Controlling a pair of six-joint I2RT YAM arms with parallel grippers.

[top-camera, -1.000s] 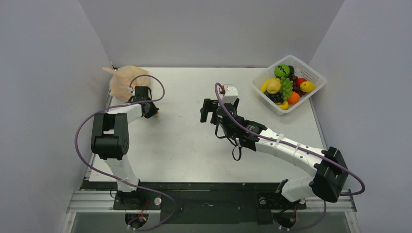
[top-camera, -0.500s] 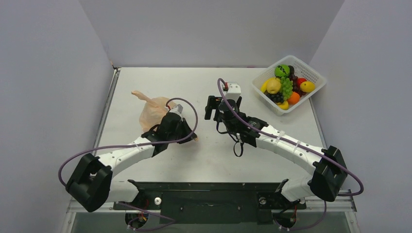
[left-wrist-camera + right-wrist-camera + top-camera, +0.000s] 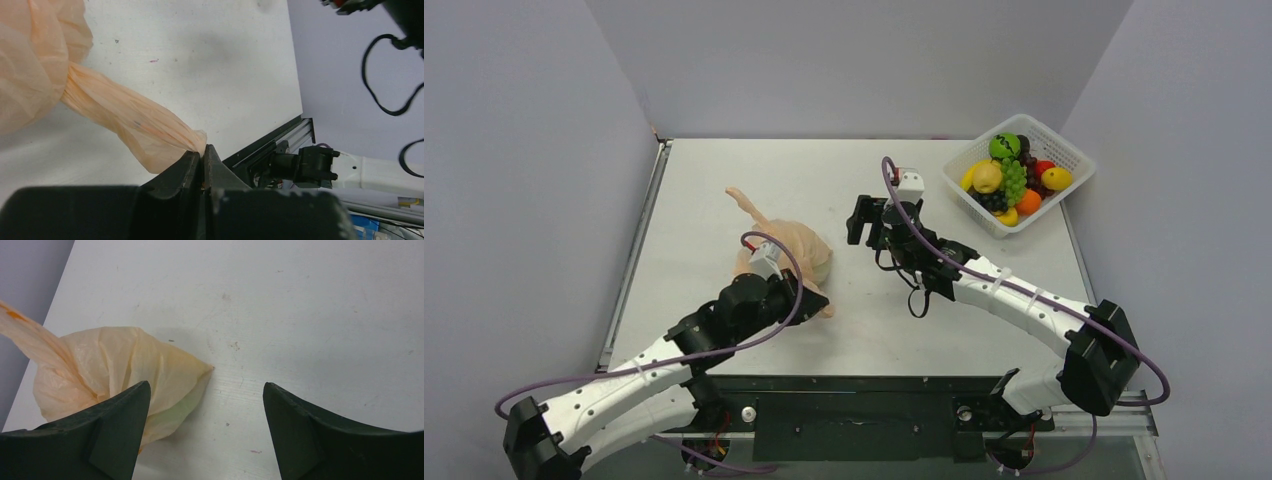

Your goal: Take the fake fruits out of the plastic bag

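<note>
Pinching a twisted tail of the thin peach-orange plastic bag (image 3: 125, 120), left gripper (image 3: 202, 150) clamps shut, likely anchoring it left of the pale bench's (image 3: 724, 170) centre. Right gripper (image 3: 205, 387) hovers spread wide beside it, seemingly to open it.

The overhead camera hangs high on the near side of the plastic bag (image 3: 792, 248), looking down over the whole table (image 3: 724, 170). The left wrist camera sits tight against the bag's twisted tail. The right wrist camera faces the bag from its right, somewhat farther off. All three views share the bag.
</note>
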